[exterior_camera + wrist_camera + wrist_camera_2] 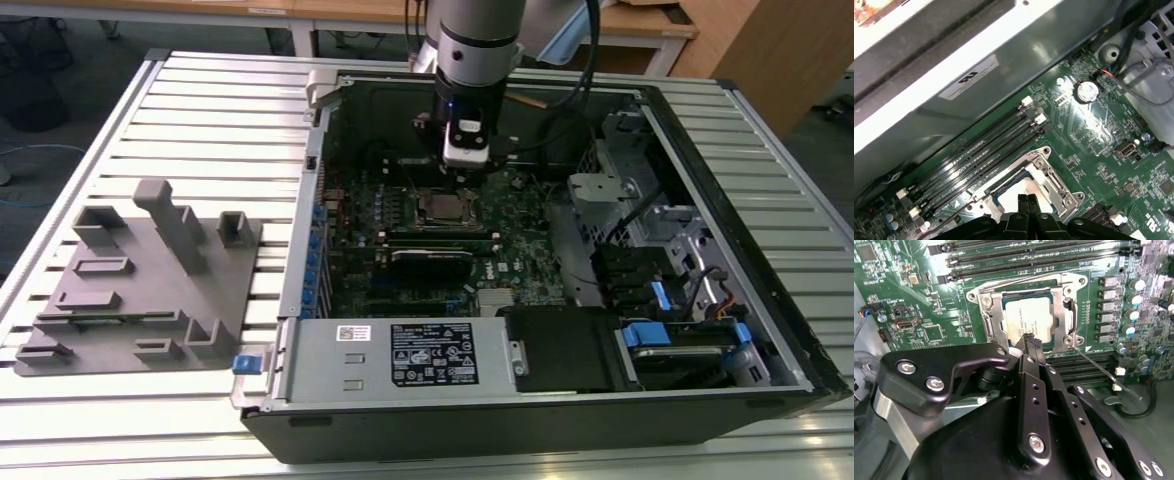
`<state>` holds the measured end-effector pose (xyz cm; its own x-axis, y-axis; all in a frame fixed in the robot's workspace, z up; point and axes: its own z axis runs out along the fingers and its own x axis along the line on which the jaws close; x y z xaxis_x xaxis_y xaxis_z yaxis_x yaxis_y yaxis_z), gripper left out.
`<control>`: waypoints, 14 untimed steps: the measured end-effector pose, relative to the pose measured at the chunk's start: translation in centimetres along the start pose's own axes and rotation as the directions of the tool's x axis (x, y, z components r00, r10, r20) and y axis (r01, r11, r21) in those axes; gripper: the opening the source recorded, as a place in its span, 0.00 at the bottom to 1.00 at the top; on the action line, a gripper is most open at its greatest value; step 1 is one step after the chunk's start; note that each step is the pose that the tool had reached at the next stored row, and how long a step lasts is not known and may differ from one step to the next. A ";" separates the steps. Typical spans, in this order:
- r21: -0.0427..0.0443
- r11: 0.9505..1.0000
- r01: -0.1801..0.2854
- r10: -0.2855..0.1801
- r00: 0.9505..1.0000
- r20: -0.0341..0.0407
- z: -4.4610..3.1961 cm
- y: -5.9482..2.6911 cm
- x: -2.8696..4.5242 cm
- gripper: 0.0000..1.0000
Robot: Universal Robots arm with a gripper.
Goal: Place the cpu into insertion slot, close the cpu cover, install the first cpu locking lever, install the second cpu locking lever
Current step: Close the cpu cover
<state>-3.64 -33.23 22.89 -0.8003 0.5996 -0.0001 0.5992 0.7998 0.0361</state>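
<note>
the cpu (1030, 320) sits flat in the insertion slot (1024, 293) on the green motherboard (919, 310), its dull silver top facing up. in the exterior view we see it (441, 208) near the middle of the board. the cpu cover (991, 322) lies down around it, and the chip shows through the frame's cut-out centre. one thin locking lever (1106, 372) angles away from a corner of the frame, out over a bank of memory slots (1089, 365). a second lever (1014, 284) runs along the opposite edge of the frame.

the gripper (1029, 340) hangs right over the cover's edge. its two black fingertips (1023, 200) are pressed together with nothing between them. whether they touch the metal we cannot tell.

further out, more long black memory slots (979, 150) flank the socket, and a coin cell (1086, 91) sits on the board. the open computer case (787, 330) lies on a slatted table (200, 90). a grey moulded fixture (134, 290) rests at the exterior view's left.
</note>
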 end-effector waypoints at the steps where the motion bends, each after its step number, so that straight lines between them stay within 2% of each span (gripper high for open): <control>1: 0.000 1.000 0.013 -0.013 1.000 0.000 0.00 0.00 0.00 0.10; 5: 0.000 0.998 0.068 -0.068 0.998 -0.002 0.01 0.00 0.00 0.10; 12: 0.000 0.997 0.075 -0.075 0.997 -0.002 0.01 0.00 0.00 0.10; 14: 0.000 0.996 0.090 -0.090 0.996 -0.003 0.01 0.00 0.00 0.10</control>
<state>-3.63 -33.23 22.87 -0.8512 0.5249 -0.0003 0.5245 0.8506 0.0363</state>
